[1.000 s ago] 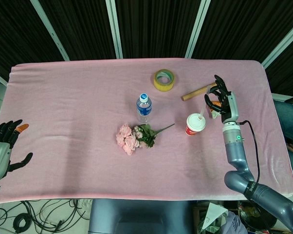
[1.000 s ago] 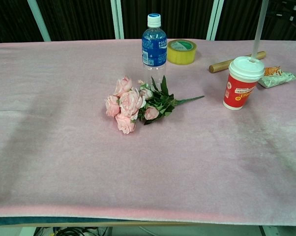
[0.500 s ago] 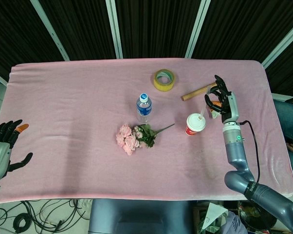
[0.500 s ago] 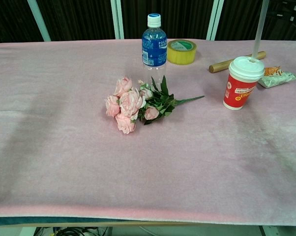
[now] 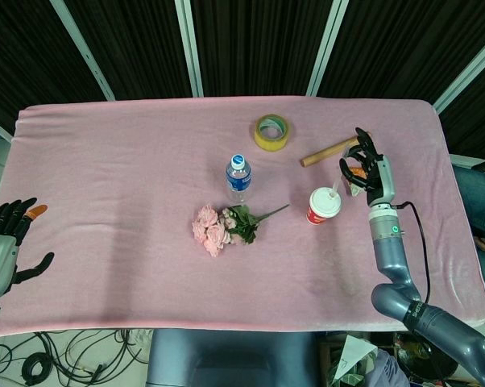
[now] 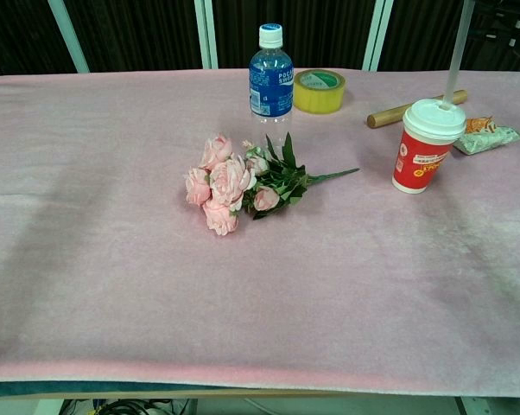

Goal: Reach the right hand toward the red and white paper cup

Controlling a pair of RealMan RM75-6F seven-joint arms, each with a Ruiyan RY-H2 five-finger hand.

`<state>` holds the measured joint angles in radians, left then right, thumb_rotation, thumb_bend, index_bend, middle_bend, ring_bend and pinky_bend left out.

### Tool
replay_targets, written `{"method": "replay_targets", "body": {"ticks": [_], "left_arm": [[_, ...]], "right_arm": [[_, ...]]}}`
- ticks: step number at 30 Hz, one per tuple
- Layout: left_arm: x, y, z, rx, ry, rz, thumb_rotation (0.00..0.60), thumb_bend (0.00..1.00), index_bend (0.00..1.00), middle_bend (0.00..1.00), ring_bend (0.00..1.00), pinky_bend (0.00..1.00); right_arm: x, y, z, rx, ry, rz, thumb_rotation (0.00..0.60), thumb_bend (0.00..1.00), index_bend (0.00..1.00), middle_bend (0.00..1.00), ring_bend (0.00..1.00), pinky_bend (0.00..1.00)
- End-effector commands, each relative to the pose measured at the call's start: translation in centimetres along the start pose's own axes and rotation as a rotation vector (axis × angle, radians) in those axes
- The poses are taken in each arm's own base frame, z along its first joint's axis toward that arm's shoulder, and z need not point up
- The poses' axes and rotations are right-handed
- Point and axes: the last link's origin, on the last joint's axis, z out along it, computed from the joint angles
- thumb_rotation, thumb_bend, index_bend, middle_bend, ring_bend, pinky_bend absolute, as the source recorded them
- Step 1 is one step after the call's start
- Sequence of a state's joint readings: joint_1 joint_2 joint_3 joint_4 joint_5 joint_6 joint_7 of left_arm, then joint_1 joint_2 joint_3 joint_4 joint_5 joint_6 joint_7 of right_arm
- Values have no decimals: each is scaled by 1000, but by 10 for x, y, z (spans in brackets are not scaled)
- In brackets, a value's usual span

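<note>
The red and white paper cup (image 5: 323, 205) with a white lid and a straw stands upright on the pink cloth, right of centre; it also shows in the chest view as the cup (image 6: 426, 145). My right hand (image 5: 370, 171) hovers just right of the cup, fingers spread and empty, a small gap between it and the cup. It hangs over a small snack packet (image 6: 487, 136). My left hand (image 5: 9, 242) waits off the table's left edge, open and empty. The chest view shows only part of my right hand, in the top right corner.
A water bottle (image 5: 238, 176) stands at mid-table with a bunch of pink roses (image 5: 223, 226) in front of it. A yellow tape roll (image 5: 271, 132) and a wooden stick (image 5: 333, 151) lie further back. The pink tablecloth (image 5: 130, 169) covers the table.
The right hand has drifted very slightly; the cup, the other objects and the left hand are where they were.
</note>
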<state>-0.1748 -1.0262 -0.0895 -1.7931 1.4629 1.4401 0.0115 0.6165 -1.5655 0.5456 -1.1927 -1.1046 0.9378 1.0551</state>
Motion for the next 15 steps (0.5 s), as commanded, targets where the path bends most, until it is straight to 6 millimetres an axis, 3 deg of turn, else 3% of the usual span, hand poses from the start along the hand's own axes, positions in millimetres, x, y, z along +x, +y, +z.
{"method": "replay_targets", "body": {"ticks": [1,15], "left_arm": [[0,0,0,0,-1,1,600,276,161,72,0,0],[0,1,0,-2,1,0,600,276,162,72,0,0]], "right_arm": [[-1,2,-1,-4,-2,7,600,348,615,64,49,208],[-4,15,-7,-24,-12,34,600,348,615,64,49,208]]}}
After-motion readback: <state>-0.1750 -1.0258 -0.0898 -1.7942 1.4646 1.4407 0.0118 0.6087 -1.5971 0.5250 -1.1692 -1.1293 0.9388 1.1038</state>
